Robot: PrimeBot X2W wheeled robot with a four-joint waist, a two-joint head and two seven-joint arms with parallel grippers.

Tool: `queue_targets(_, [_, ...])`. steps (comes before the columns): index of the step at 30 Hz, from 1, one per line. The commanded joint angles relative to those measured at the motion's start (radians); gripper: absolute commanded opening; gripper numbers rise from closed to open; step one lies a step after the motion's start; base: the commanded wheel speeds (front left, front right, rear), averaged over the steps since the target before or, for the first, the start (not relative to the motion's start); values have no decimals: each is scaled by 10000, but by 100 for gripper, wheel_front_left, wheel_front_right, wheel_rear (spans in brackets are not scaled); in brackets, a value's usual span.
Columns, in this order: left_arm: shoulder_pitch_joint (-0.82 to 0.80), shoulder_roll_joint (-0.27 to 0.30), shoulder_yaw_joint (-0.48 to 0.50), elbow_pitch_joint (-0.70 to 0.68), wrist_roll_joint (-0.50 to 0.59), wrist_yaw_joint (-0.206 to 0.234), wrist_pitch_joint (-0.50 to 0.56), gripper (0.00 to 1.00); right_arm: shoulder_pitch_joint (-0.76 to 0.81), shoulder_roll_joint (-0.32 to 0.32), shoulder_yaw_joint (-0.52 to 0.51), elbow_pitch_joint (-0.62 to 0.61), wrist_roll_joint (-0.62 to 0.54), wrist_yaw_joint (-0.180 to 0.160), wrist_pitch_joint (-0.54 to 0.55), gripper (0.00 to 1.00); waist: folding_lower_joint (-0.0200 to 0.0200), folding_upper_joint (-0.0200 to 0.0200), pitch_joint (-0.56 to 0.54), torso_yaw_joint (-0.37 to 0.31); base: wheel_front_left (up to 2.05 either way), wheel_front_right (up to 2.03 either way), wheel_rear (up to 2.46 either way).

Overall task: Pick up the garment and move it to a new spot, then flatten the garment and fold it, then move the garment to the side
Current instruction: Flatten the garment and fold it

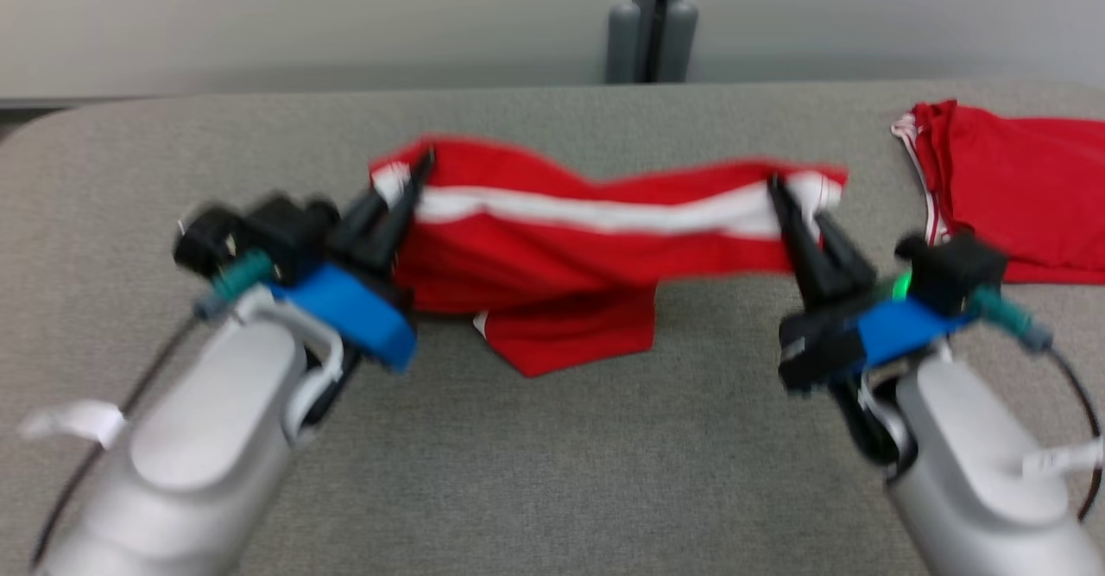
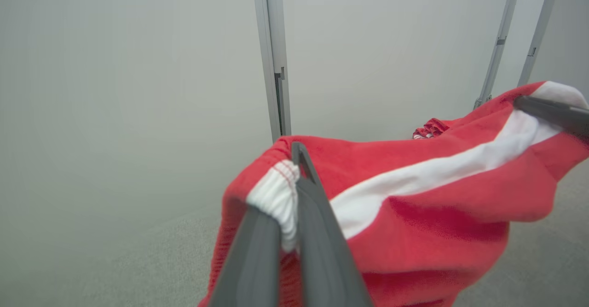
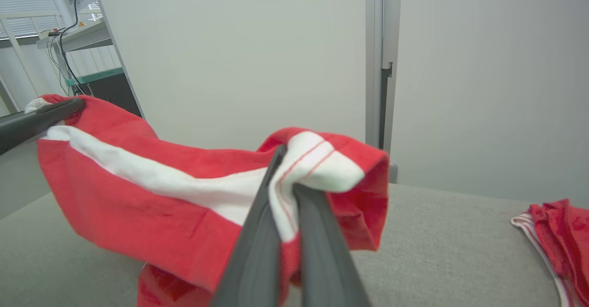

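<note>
The garment (image 1: 561, 248) is red cloth with a white stripe, stretched between my two grippers above the grey table, its lower part drooping onto the surface. My left gripper (image 1: 416, 174) is shut on the garment's left white-banded end (image 2: 276, 196). My right gripper (image 1: 790, 200) is shut on the right white-banded end (image 3: 313, 169). In the left wrist view the right gripper's fingers (image 2: 552, 111) show at the far corner of the cloth. The left gripper's fingers (image 3: 37, 120) appear at the far end in the right wrist view.
A second red garment (image 1: 1019, 187) with white trim lies at the table's right edge (image 3: 561, 233). A grey post (image 1: 652, 19) stands behind the table's far edge against a pale wall. Bare grey tabletop (image 1: 552, 455) lies in front of the hanging cloth.
</note>
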State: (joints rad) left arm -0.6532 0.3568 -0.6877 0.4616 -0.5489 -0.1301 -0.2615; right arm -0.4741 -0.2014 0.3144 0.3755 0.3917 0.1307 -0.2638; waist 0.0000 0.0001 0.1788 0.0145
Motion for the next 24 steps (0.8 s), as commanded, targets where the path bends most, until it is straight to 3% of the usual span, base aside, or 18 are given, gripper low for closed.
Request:
queue_targets(1, [-402, 65, 28, -42, -75, -11, -23, 0, -409, -39, 18, 120, 77, 1, -4, 0, 0, -1, 141, 22, 0, 0, 0])
queue_targets(15, [-6713, 469, -241, 1098, -1395, -9, 259, 0, -7898, 652, 71, 3448, 1540, 1, 71, 0, 0, -1, 2304, -575, 0, 0, 0])
queue_targets(20, [-7756, 372, -607, 1644, -1757, -9, 68, 0, -9172, 661, 144, 4432, 1754, 1, 8, 0, 0, -1, 2575, -546, 0, 0, 0])
queue_targets(24, [-7516, 329, -971, 1846, -2013, -9, -17, 0, -9127, 662, 359, 4835, 1907, 1, -10, 0, 0, -1, 2739, -481, 0, 0, 0])
